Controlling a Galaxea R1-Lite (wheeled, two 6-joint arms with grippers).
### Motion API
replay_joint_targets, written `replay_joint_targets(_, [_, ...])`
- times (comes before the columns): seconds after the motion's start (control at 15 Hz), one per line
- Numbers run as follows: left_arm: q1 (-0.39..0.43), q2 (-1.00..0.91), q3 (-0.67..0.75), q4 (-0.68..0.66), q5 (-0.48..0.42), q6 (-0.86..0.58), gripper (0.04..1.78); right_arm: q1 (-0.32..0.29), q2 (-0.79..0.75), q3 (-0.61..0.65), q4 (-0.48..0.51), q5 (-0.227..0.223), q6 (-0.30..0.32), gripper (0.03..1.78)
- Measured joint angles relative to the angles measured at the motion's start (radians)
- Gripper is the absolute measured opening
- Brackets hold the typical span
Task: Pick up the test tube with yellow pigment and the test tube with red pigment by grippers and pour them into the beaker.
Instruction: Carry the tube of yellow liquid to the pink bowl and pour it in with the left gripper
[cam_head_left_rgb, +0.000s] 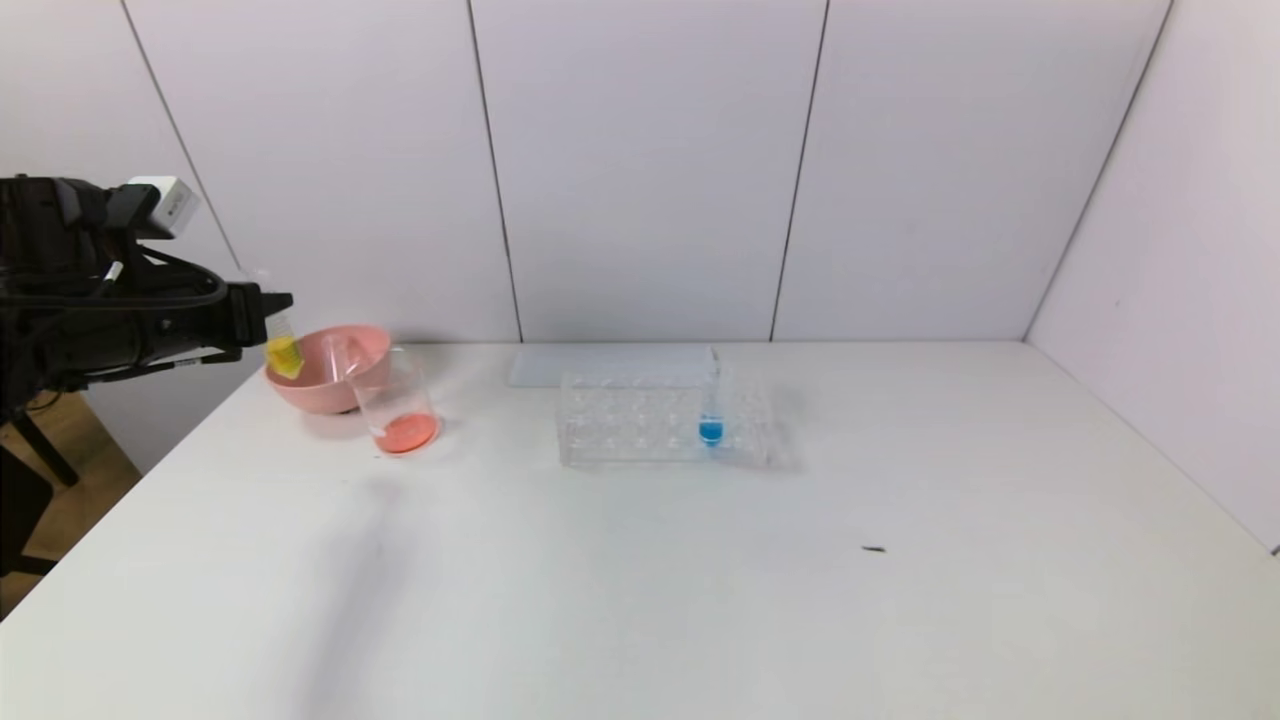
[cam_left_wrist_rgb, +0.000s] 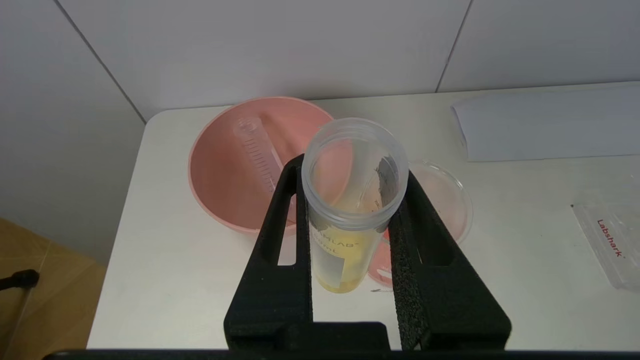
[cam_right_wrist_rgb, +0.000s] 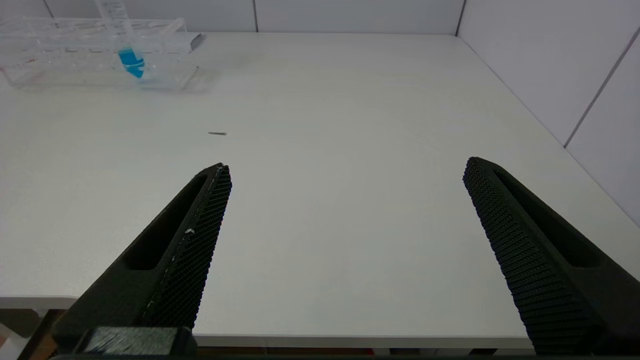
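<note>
Your left gripper hangs above the left back corner of the bench, its two black fingers clamped on the test tube with yellow pigment. In the head view you only get the tube's yellow bottom end poking out below the fingertips, in front of the pink bowl; the rest of the glass is lost against the wall and the black arm. From the left wrist you look straight into the tube's open mouth, yellow liquid pooled low down, printed lettering on its side partly cut off by the finger.

The beaker stands on the bench just beside the bowl, touching or nearly so; you cannot tell which. A red-orange layer sits in its bottom. In the left wrist view most of the beaker is hidden behind the held tube and the gripper finger, only part of its rim and a patch of red showing.

An empty clear graduated tube lies slanted inside the bowl; whether it once held the red pigment you cannot read from here.

Mid-bench, the clear tube rack holds one upright tube with blue liquid. A flat white sheet lies behind it. A tiny dark speck lies on the bench, too small to identify.

Your right gripper is out of the head view; its own camera shows the fingers spread wide with nothing between them, low over the near bench edge.
</note>
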Motion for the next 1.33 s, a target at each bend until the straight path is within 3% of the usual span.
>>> replay_joint_targets(1.33, [0.019,0.055,-0.047,0.081,-0.003,0.056,0.46,0.0,0.0,0.0,0.0,0.0,0.0,1.7])
